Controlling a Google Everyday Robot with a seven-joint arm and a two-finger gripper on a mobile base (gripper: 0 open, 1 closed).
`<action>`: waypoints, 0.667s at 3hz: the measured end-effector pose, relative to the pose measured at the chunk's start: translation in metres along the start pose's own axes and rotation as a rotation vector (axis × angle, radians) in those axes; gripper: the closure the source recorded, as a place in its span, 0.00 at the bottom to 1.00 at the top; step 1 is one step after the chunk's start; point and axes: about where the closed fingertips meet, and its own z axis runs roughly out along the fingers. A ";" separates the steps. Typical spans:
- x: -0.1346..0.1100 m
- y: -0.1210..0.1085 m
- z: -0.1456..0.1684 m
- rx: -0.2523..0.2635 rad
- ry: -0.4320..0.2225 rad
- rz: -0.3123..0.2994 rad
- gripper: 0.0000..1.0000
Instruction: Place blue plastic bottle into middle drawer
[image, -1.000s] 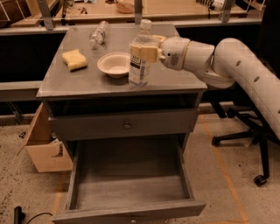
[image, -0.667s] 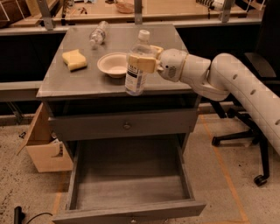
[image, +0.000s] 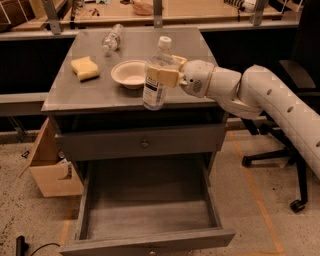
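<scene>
The blue plastic bottle (image: 156, 75) is a tall clear bottle with a white cap and a white printed label. My gripper (image: 164, 73) is shut on its middle and holds it upright, just past the front edge of the cabinet top (image: 90, 97). My white arm reaches in from the right. The middle drawer (image: 147, 220) is pulled wide open below, with a bare board floor. The bottle hangs above the drawer's back part. The grey drawer with a small round knob (image: 144, 144) above it is closed.
On the cabinet top lie a white bowl (image: 129, 73), a yellow sponge (image: 84, 68) and a smaller clear bottle (image: 112, 39) on its side. A cardboard box (image: 52, 170) stands at the left of the cabinet. An office chair base (image: 280, 165) is at the right.
My gripper has carried the bottle forward and slightly left, from over the cabinet top beside the bowl to its front edge, and a little lower.
</scene>
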 end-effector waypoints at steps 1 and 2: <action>-0.003 0.000 0.000 0.000 0.000 0.000 1.00; -0.009 0.031 -0.016 -0.073 -0.005 0.118 1.00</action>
